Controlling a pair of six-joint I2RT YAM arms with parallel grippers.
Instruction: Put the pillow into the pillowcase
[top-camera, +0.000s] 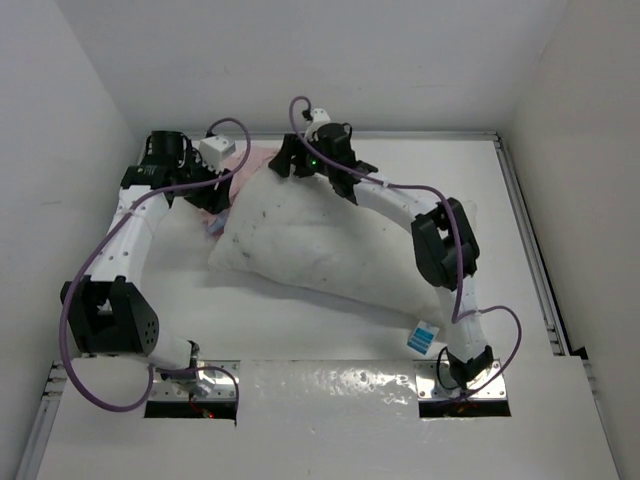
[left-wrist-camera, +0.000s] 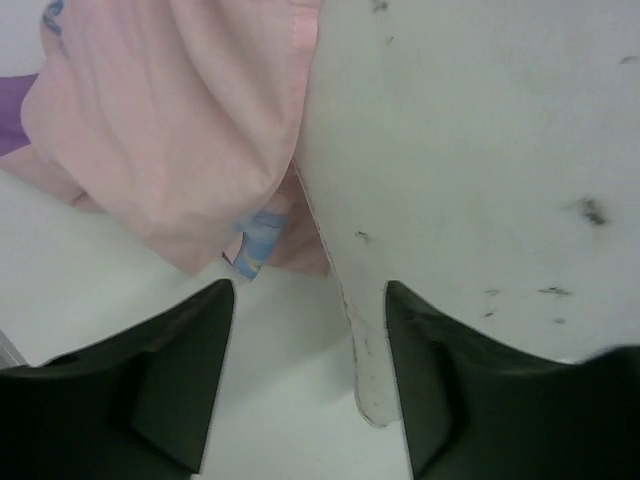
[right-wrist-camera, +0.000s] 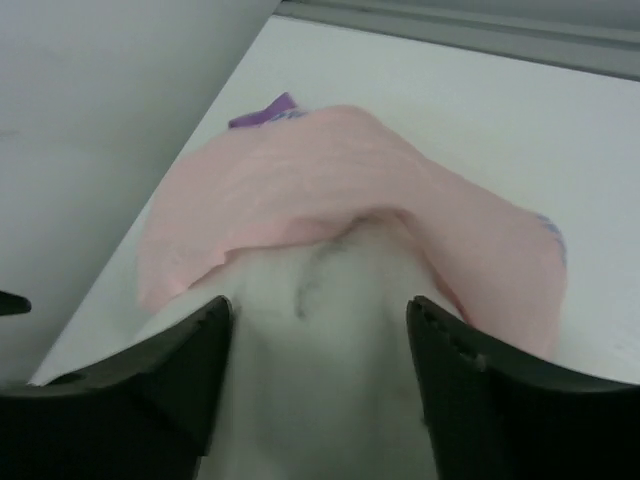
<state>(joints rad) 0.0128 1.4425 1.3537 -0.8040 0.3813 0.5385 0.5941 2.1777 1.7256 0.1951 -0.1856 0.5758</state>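
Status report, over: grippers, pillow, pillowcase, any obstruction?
Left gripper open at pillow edge. Right gripper open, astride pillow corner. Pillowcase covers only that corner. No obstruction seen.

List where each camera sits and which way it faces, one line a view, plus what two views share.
Top external: fixed above and behind the bases, looking down on the table and the pillow; left arm and right arm show.
Left wrist: on the left arm, facing past the left fingers at the pillow's edge beside the pillowcase.
Right wrist: on the right arm, facing past the right fingers at a pillow corner under the pillowcase.
Shared: both wrist views show pillow and pillowcase.
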